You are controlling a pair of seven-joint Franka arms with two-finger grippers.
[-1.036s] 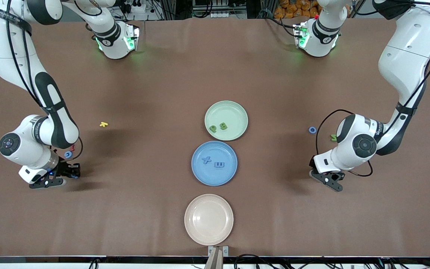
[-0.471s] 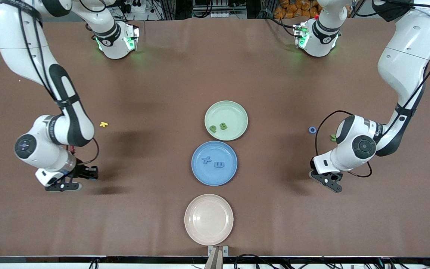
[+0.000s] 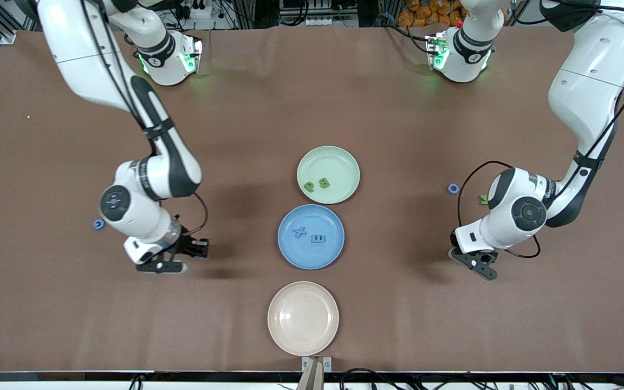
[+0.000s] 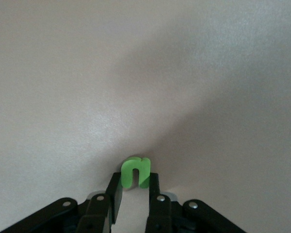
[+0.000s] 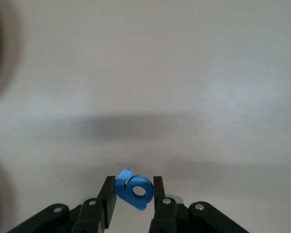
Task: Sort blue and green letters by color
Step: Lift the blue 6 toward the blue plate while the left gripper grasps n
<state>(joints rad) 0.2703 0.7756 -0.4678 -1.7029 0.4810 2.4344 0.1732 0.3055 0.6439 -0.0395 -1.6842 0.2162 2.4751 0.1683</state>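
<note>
table [image 3: 398, 108]: brown
my left tool's letter [image 4: 135, 172]: lime green
my right tool's letter [image 5: 134, 189]: blue
plates [image 3: 328, 174]: pale green, blue, seemingly pinkish beige

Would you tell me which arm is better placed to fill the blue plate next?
Right: the right gripper holds a blue letter near the blue plate; the left gripper holds a green letter.

Robotics lab, two white Franka arms [image 3: 144, 141] bolted along a wide desk [image 3: 312, 97] under brown cloth, green status lights on the bases, cables and power strips [image 3: 198, 10] at the edge
</note>
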